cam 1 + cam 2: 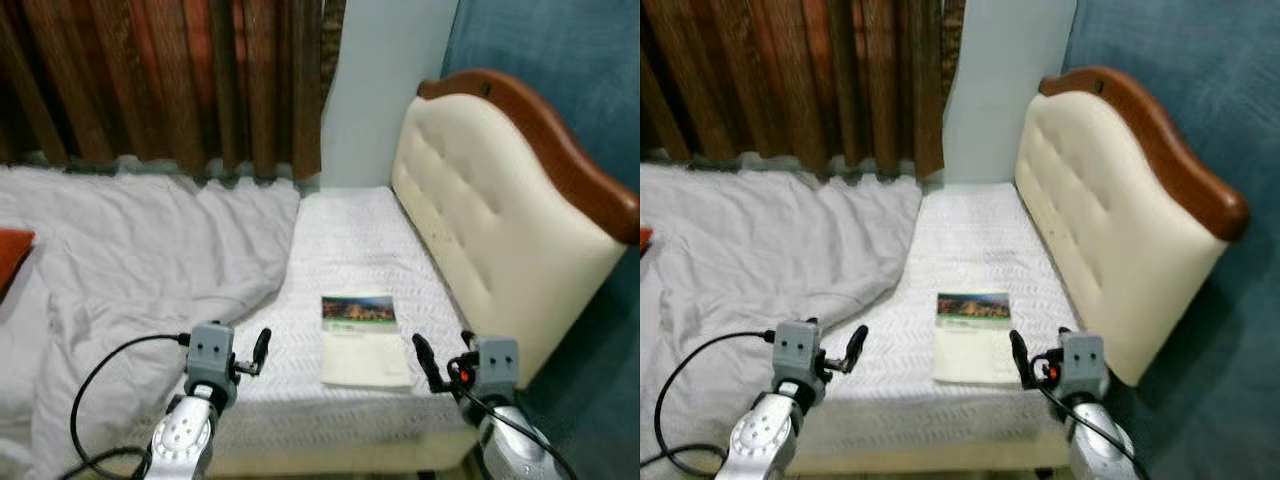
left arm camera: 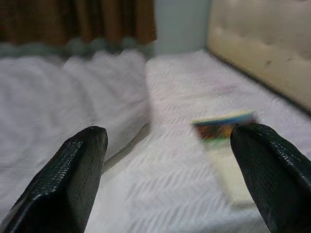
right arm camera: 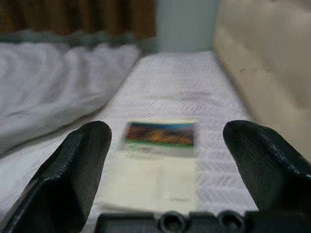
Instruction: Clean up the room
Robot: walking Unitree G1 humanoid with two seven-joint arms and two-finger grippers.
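A thin pale booklet [image 1: 363,340] with a colourful picture at its top lies flat on the bare white mattress [image 1: 350,240], near its front edge. My right gripper [image 3: 167,170] hovers open just short of the booklet's [image 3: 158,160] near end, nothing between its fingers. My left gripper [image 2: 170,184] is open too, raised over the mattress to the left of the booklet [image 2: 224,145]. A crumpled pale grey blanket [image 1: 130,260] covers the left part of the bed.
A cream padded headboard [image 1: 480,220] with a brown wooden rim stands along the right side of the mattress. Brown curtains [image 1: 160,80] hang behind the bed. An orange cushion corner [image 1: 12,255] shows at far left. A teal wall [image 1: 560,60] rises at right.
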